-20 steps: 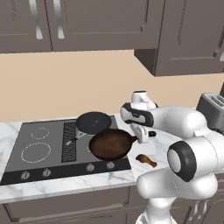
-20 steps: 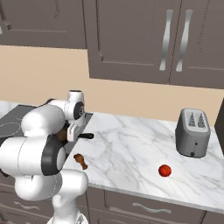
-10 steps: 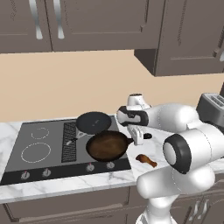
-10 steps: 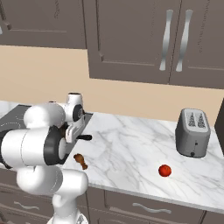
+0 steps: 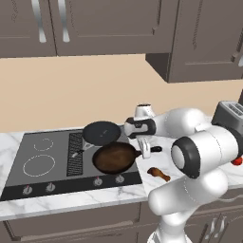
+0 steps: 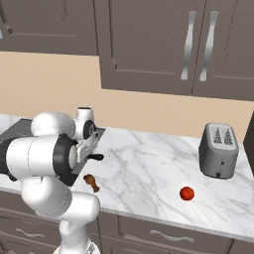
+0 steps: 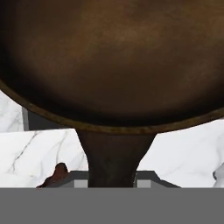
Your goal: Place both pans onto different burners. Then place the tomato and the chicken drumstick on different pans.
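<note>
Straddling the brown pan [image 5: 114,157] handle [image 7: 114,157], pincer [image 5: 145,151] over cooktop [image 5: 42,166] edge.

White arm [image 5: 199,152], dk joints.

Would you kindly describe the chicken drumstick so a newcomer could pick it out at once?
Start at the dark cooktop set in the marble counter. Just off its right front corner, on bare marble, lies the chicken drumstick, small, orange-brown and tapering, unlike the round red tomato farther right.
</note>
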Available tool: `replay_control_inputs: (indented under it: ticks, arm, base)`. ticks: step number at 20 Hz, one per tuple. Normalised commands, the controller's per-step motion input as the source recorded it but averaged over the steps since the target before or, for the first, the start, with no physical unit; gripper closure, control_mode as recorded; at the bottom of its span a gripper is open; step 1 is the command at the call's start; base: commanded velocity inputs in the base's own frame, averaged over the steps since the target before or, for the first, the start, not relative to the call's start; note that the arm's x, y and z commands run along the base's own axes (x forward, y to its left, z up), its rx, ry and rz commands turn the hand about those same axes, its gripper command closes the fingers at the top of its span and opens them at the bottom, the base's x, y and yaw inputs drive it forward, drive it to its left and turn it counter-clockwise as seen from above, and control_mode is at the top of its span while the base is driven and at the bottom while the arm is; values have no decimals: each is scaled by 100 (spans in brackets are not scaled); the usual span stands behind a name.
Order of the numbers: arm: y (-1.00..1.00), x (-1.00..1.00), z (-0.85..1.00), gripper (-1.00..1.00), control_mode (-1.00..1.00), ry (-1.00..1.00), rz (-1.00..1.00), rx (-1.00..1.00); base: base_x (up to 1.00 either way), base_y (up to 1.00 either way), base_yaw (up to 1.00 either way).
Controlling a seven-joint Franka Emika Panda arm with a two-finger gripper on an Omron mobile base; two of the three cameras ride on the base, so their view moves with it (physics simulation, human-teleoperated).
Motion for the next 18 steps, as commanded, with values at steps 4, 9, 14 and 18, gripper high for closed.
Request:
replay_control_inputs:
  ticks: [4, 9, 14, 18]
  arm:
    - [12, 10, -22, 100, -100, 0, -7, -2]
    - [15, 10, -21, 100, -100, 0, -8, -2]
    - [15, 10, -21, 100, -100, 0, -8, -1]
    - [15, 9, -22, 100, -100, 0, -8, -1]
  base:
    - [0, 0, 0]
    - [0, 0, 0]
    - [0, 0, 0]
    - [0, 0, 0]
